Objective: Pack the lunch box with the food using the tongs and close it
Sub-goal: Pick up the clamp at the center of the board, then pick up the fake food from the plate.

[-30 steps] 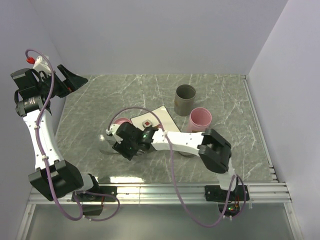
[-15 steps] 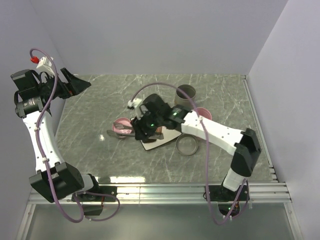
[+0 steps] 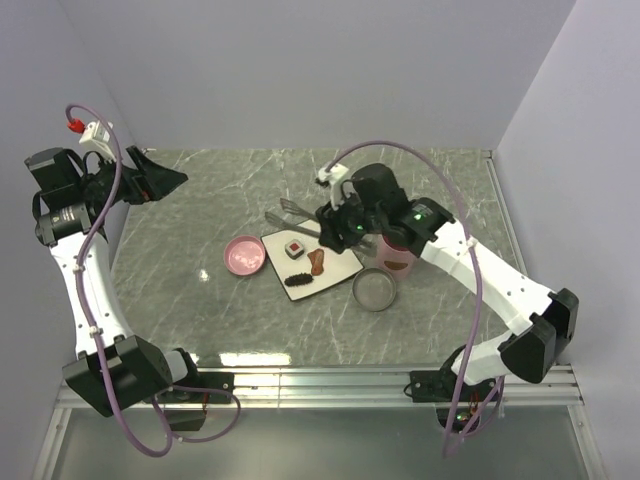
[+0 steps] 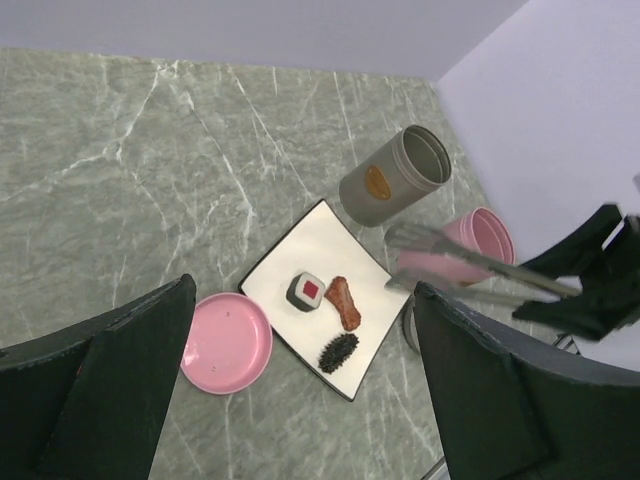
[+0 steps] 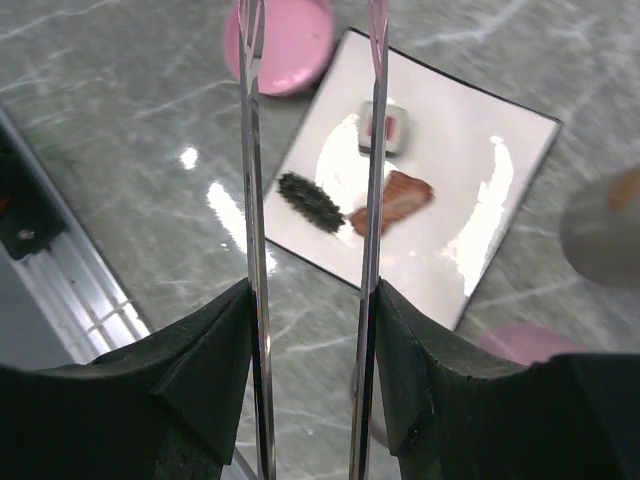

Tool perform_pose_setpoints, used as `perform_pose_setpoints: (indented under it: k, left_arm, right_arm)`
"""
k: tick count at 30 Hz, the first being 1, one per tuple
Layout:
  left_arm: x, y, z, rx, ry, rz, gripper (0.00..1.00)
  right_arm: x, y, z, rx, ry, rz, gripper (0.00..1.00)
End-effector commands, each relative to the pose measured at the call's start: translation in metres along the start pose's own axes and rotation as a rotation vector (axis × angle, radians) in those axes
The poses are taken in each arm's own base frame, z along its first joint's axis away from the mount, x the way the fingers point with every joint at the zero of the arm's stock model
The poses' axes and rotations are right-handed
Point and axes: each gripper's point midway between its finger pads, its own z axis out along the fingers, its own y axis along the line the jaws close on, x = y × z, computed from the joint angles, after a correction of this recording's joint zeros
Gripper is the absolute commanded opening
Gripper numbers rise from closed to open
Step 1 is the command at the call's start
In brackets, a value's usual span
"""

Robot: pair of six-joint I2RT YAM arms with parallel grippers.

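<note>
Your right end effector (image 3: 336, 224) is clamping the tongs (image 5: 252, 180), with its two pads pressing on the outer sides of the two slim silver arms. In the right wrist view those arms are running up and away from the pads with an open gap between them, and their tips are passing out of the top of the frame. From above, the tongs are reaching out to the left of the end effector and hanging over the far corner of the white square plate (image 3: 340, 266).

All the food is lying on that plate. The white block with a red centre (image 3: 296, 248) is sitting toward the far side, the reddish-brown flat piece (image 3: 318, 262) is lying just beside it, and the dark brown oblong (image 3: 298, 279) is lying near the plate's near edge. The pieces are close together but not touching the tongs.

Your left end effector (image 3: 158, 176) is hanging high over the far left corner of the counter (image 3: 200, 320), well apart from the plate, with its fingers spread wide and nothing between them.

A round pink dish (image 3: 244, 255) is resting on the counter just left of the plate. A pink cup (image 4: 480, 232) and a grey canister (image 4: 393, 180) are standing beyond the plate's right side, and a shallow grey ring-shaped piece (image 3: 375, 290) is lying near the plate's right corner.
</note>
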Motion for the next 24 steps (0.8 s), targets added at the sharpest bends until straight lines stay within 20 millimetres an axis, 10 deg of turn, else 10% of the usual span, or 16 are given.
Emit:
perform_pose_setpoints:
  k: [1, 11, 24]
  left_arm:
    - [-0.002, -0.013, -0.005, 0.047, -0.038, 0.12, 0.96]
    - [0.009, -0.028, -0.012, 0.085, -0.053, 0.202, 0.97]
    - [0.012, -0.018, -0.008, 0.05, -0.063, 0.178, 0.97]
  right_arm:
    - [0.001, -0.01, -0.018, 0.003, -0.021, 0.013, 0.55]
    - [0.052, -0.034, -0.007, 0.075, 0.131, 0.043, 0.52]
    - [0.066, -0.046, 0.039, 0.093, 0.22, 0.128, 0.54]
